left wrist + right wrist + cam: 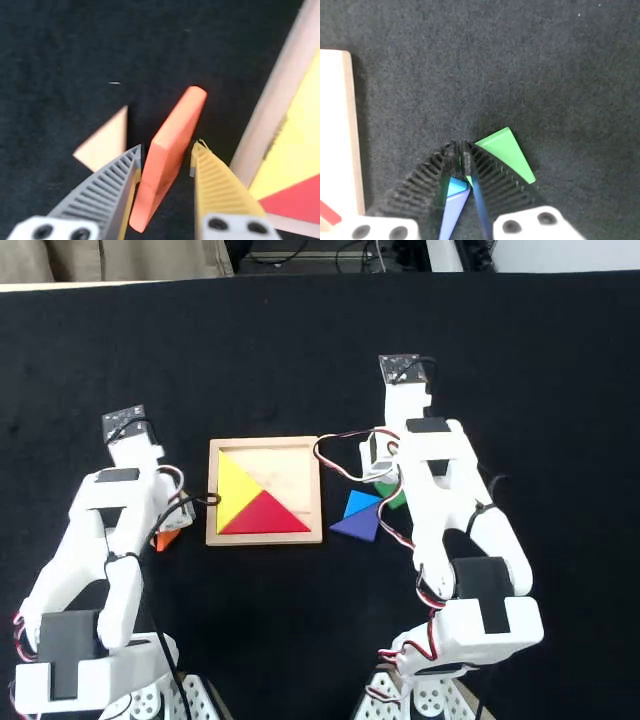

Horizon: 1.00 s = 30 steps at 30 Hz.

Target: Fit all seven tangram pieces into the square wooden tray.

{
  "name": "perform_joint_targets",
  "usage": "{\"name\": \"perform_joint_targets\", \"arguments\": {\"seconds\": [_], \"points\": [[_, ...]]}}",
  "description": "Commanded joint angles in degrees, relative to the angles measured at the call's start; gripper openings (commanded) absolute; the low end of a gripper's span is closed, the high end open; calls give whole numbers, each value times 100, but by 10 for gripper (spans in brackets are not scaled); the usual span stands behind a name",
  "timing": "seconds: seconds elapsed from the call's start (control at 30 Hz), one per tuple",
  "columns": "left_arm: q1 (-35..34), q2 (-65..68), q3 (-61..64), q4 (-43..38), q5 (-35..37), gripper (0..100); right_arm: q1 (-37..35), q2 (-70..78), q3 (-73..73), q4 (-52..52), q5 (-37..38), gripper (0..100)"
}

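Left pincer (pixel 167 147) is clamped on a thick orange piece (pixel 175 125), a flat-sided slab stood on edge and tilted between the ribbed fingers, one grey, one yellow. Just outside the grey finger lies a pale bare-wood triangle (pixel 105 142). Outside the yellow one runs the light wooden rim of the square tray (pixel 270 115), with a yellow triangle (pixel 300 145) and a red triangle (pixel 295 202) lying flat inside. Right pincer (pixel 461 146) is closed, its black ribbed tips meeting over the fuzzy black cloth (pixel 520 60). A green square (pixel 505 150) sits right beside the tips, and a light blue piece (pixel 455 187) and a violet-blue one (pixel 451 215) are under the fingers.
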Motion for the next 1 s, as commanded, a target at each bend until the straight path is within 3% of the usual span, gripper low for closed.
{"name": "perform_joint_targets", "arguments": {"seconds": [0.0,0.33,0.87,0.97], "points": [[497,-18,-303,-70,-18,166,-79,-22,-215,-70,44,11],[998,-18,-523,-26,343,166,-79,-22,-233,-79,44,11],[303,-18,-585,-132,343,173,-79,-22,-215,-79,44,11],[215,-18,-602,-18,343,228,-79,-22,-215,-79,44,11]]}}
